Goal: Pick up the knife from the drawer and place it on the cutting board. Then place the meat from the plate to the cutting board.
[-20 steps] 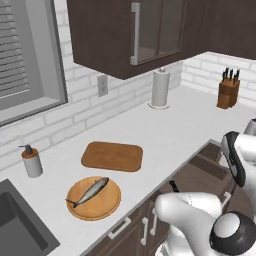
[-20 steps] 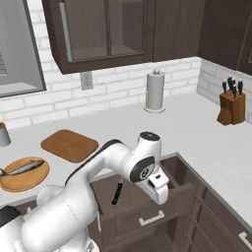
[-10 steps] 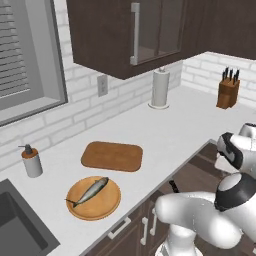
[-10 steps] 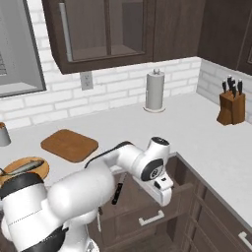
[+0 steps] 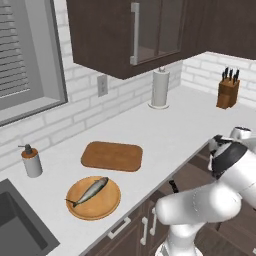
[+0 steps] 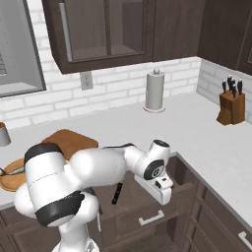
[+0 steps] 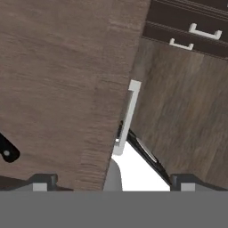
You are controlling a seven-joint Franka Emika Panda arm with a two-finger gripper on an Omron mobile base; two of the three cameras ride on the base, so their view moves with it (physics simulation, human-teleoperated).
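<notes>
Since a second ago the forearm and hand have been swung further over the open drawer (image 6: 147,197), and the white hand is now seen lower and nearer the drawer front.

The knife (image 6: 117,193) is seen lying flat inside the drawer, its dark handle pointing toward six o'clock in the right base view; in the left base view only a dark tip (image 5: 173,186) shows past the counter edge, and in the hand view a black stub at nine o'clock may be its handle. It has not been grasped.

The gripper (image 6: 160,189) is held over the drawer at three o'clock from the knife, near it but apart, with its fingers spread fully and nothing between them.

Neither half of the task is judged done: the cutting board (image 5: 112,155) lies bare, and the meat (image 5: 90,190), a silvery-grey fish with a darker back, is still on the plate (image 5: 108,205), just at seven o'clock from the board. Both placements remain, the knife first.
</notes>
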